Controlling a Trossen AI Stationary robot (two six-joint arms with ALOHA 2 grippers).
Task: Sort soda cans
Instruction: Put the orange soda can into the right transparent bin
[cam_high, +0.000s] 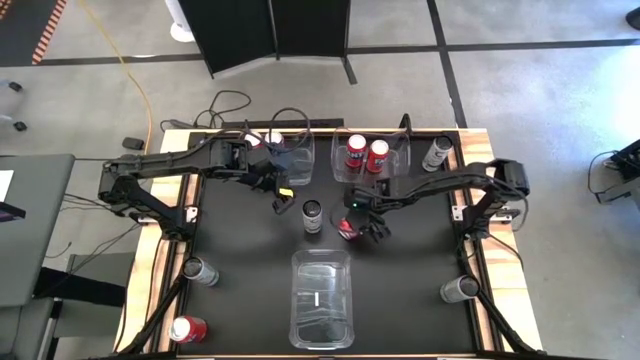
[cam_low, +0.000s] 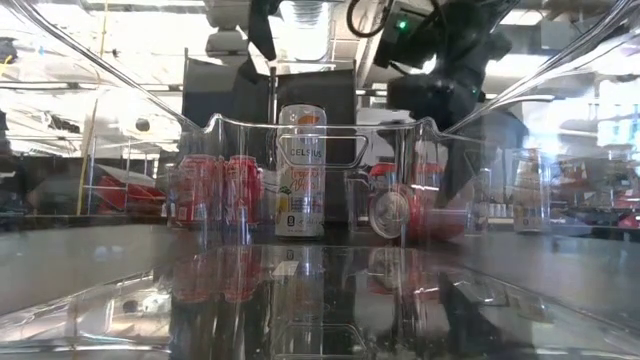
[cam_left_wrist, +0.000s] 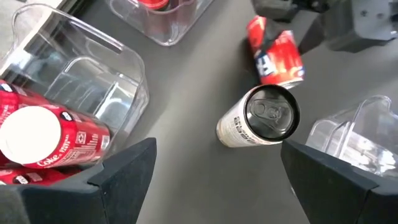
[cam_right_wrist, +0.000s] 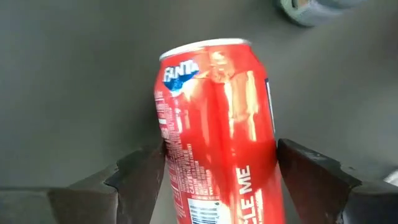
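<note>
A red soda can (cam_right_wrist: 214, 124) lies on its side on the dark table, also seen in the high view (cam_high: 346, 229). My right gripper (cam_right_wrist: 217, 186) is open and straddles it from above, one finger on each side. A tall pale can (cam_left_wrist: 258, 118) with a dark top stands upright just left of it (cam_high: 313, 215). My left gripper (cam_left_wrist: 214, 180) hangs open over the table (cam_high: 281, 197), beside a clear bin (cam_left_wrist: 124, 74) that holds red cans (cam_left_wrist: 56, 140). A second clear bin (cam_high: 395, 150) at the back holds two upright red cans (cam_high: 366, 152). My right gripper's fingers (cam_right_wrist: 140, 180) stand close along the lying red can's two long sides (cam_right_wrist: 168, 155), across the can and slanting down from above. Whether they touch it I cannot tell. The can rests on the table.
An empty clear bin (cam_high: 322, 298) sits at the front middle. Grey cans stand at the back right (cam_high: 437, 153), front right (cam_high: 460, 290) and front left (cam_high: 200, 270). A red can (cam_high: 188, 328) stands at the front left corner.
</note>
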